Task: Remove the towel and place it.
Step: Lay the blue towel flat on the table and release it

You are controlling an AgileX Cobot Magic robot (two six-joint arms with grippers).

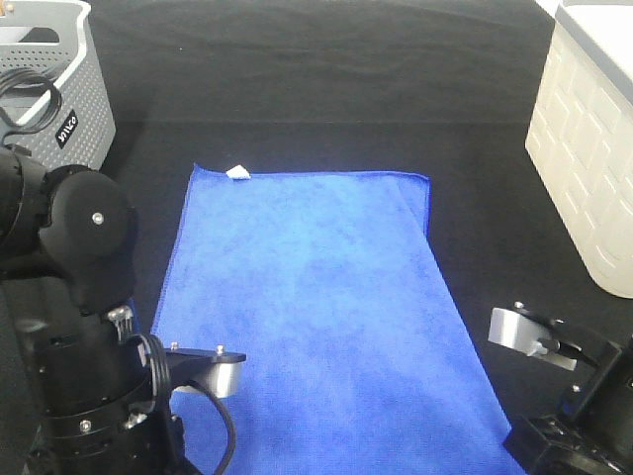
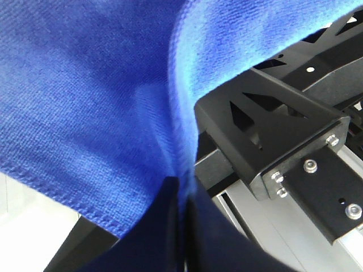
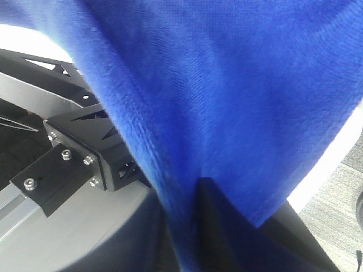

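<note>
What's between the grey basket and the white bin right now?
The blue towel, on the black tabletop, as the exterior high view shows.

**Out of your sight: the towel's near end and both sets of fingertips**

In the high view the towel (image 1: 307, 317) runs off the near edge of the picture. Its near-left corner is hidden behind the left arm (image 1: 89, 327). The right arm (image 1: 569, 396) is cut off at the near-right corner, so you see neither gripper there. In the wrist views the left gripper (image 2: 184, 226) and the right gripper (image 3: 187, 232) show only as dark, out-of-focus shapes. Blue cloth is gathered between them and buries their tips. The white tag (image 1: 238, 172) at the towel's far-left corner is too small to read. The grey basket (image 1: 54, 89), far left, and the white crate (image 1: 588, 148), far right, are cropped by the picture's edges.
</note>
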